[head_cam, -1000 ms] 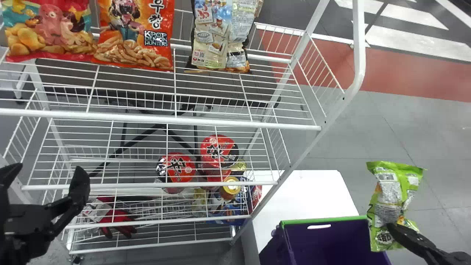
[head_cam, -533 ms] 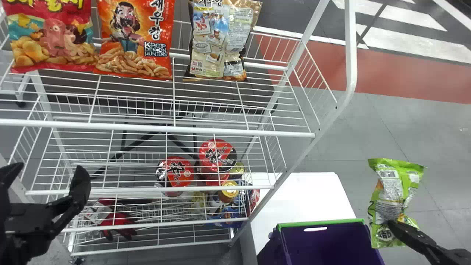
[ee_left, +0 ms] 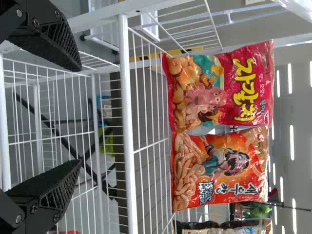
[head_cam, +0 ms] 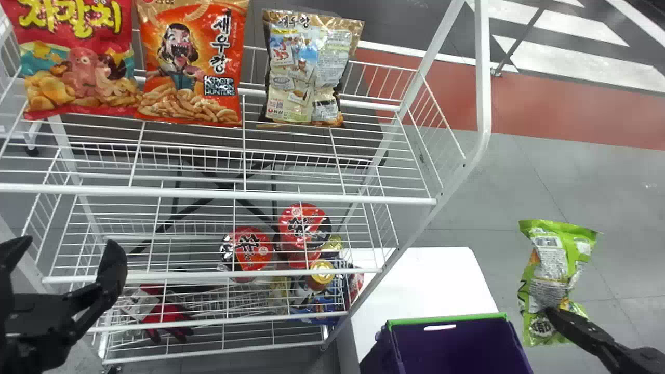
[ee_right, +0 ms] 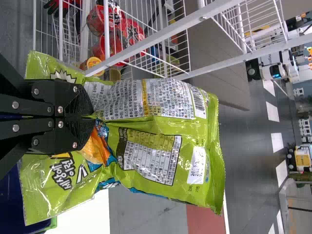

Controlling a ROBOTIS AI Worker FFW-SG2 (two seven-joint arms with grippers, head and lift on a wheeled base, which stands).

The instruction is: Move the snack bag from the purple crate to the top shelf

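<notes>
One white rack (head_cam: pixel 218 194), grey floor (head_cam: pixel 499 197)

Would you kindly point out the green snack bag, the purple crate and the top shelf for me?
Green snack bag (ee_right: pixel 168 100), right wrist view: pale printed panel.
Purple crate (head_cam: pixel 478 317), head view: green rim.
Top shelf (head_cam: pixel 218 194), head view: front bar.

Grey floor (head_cam: pixel 504 197) with red band (head_cam: pixel 571 111) and white stripes (head_cam: pixel 571 61); perhaps strip lights (ee_left: pixel 292 141) beyond.
</notes>
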